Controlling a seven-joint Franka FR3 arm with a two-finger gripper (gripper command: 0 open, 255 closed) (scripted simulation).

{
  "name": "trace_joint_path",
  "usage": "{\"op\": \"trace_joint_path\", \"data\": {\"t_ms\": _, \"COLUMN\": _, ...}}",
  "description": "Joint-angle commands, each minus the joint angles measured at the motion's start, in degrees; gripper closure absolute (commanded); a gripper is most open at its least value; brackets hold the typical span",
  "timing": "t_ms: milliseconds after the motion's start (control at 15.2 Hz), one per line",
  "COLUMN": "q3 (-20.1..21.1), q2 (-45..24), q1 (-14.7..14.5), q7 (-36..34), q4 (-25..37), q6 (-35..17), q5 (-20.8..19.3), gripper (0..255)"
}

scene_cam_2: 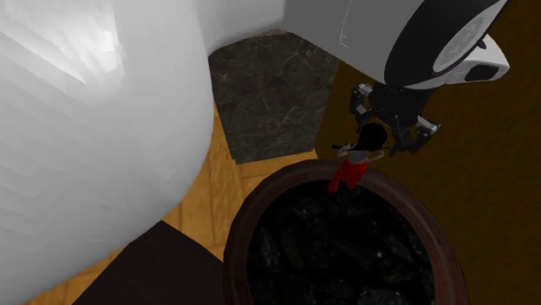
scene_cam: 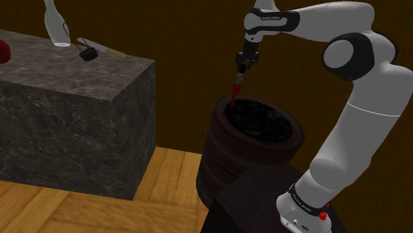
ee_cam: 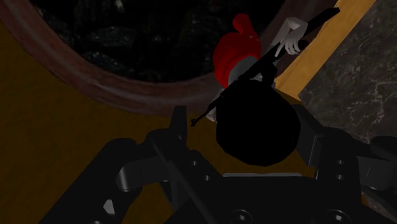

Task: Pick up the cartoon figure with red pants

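Shoulder view: tool (scene_cam: 243,66) clamped on cartoon figure (scene_cam: 236,89), long axis vertical, red legs dangling just above dark round tub (scene_cam: 216,145), at its rim.
Second exterior view: figure hangs directly under tool (head uppermost).
Wrist view: head between fingers (ee_cam: 180,130), legs pointing away.

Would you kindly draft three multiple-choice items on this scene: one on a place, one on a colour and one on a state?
1. The cartoon figure is: A deep inside the round container; B over the container's rim; C lying beside the container.
2. Its pants are: A red; B blue; C green.
3. The claw is: A open and empty; B open around the figure; C shut on the figure.

Answers: 1 B, its legs dangle at the rim in both exterior views. 2 A, red shows on its legs in all three views. 3 C, the figure hangs beneath the claw with its head clasped in it.
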State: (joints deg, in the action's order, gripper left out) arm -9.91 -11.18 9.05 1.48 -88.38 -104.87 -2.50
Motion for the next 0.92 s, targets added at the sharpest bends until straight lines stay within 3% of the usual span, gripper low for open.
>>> {"op": "trace_joint_path", "data": {"t_ms": 0, "q3": 0.0, "q2": 0.0, "q1": 0.0, "q7": 0.1, "q4": 1.6, "q6": 1.6, "q5": 0.0, "gripper": 255}}
{"op": "trace_joint_path", "data": {"t_ms": 858, "q3": -0.1, "q2": -2.0, "q1": 0.4, "q7": 0.9, "q4": 13.1, "q6": 11.0, "q5": 0.5, "gripper": 255}}
